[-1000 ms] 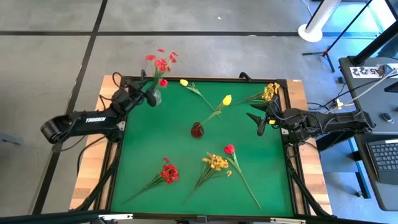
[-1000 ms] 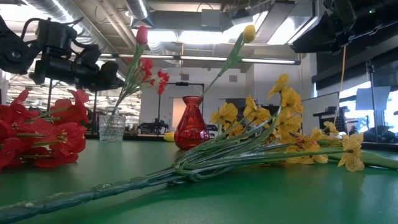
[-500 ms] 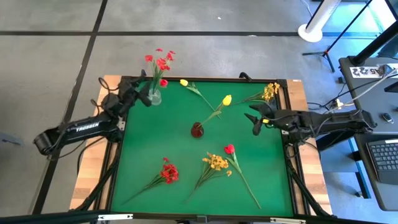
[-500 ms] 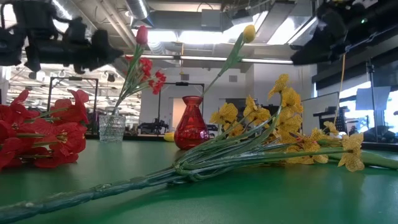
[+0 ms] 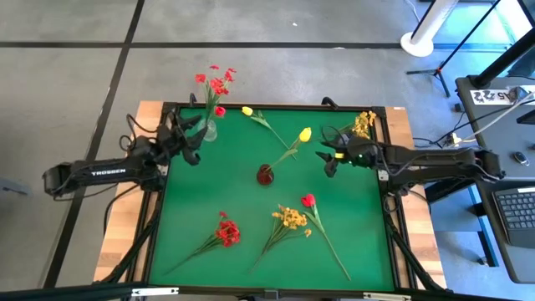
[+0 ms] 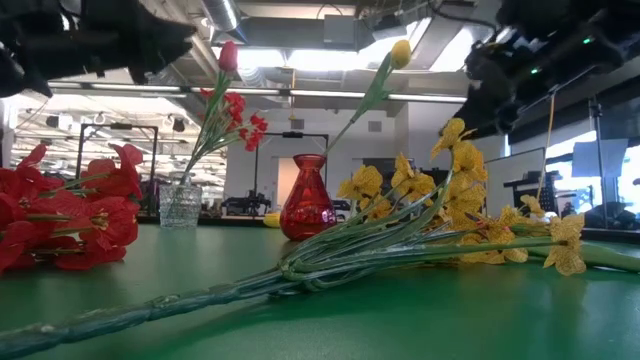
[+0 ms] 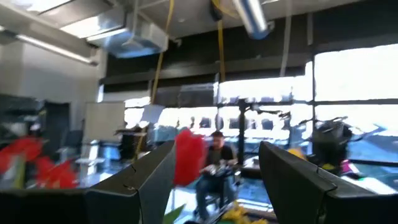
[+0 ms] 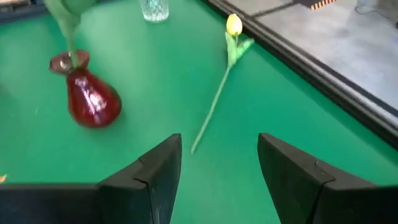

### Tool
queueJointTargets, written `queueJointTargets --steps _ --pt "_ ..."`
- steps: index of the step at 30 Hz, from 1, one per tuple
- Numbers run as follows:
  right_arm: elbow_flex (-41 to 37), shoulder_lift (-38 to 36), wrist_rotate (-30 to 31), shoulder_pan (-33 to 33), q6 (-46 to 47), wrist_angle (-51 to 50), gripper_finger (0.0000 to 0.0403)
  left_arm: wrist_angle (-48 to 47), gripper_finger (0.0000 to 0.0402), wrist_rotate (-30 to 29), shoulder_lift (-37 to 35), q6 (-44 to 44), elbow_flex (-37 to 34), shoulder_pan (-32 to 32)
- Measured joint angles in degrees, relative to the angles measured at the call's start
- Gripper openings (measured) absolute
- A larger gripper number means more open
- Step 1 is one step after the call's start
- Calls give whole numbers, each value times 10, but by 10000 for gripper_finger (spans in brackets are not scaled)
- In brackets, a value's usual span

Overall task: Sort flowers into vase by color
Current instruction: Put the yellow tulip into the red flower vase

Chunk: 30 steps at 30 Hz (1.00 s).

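Flowers: red spray [image 5: 216, 84] in clear vase [image 5: 206, 130], far-left corner; yellow tulip [image 5: 304, 135] in red vase [image 5: 265, 174], centre; other flowers [image 5: 290, 219] loose on green mat [image 5: 192, 196]. Left gripper [image 5: 191, 138] beside clear vase, jaws open, empty. Right gripper [image 5: 326, 157] near yellow tulip, jaws open, empty.

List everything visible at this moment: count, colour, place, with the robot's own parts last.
Clear glass vase: one, far-left corner, holding red flowers.
Red vase: one, centre, holding a yellow tulip.
Loose yellow tulip: one, far edge.
Yellow spray: one, far-right corner.
Red spray: one, near left.
Yellow spray and red tulip: one each, near centre.
Table: green.
Left end effector: open, beside the glass vase.
Right end effector: open, right of the red vase.
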Motion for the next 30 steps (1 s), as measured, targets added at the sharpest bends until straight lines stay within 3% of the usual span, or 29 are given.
queueJointTargets --steps 10,22,30 --pt "0 143 -21 -74 20 167 209 -94 224 -33 2 4 46 -99" --pt "1 303 -147 -209 111 340 209 -101 224 -60 2 1 46 -120" --pt "99 434 -186 -207 52 334 209 -101 224 -69 2 -4 46 -120"
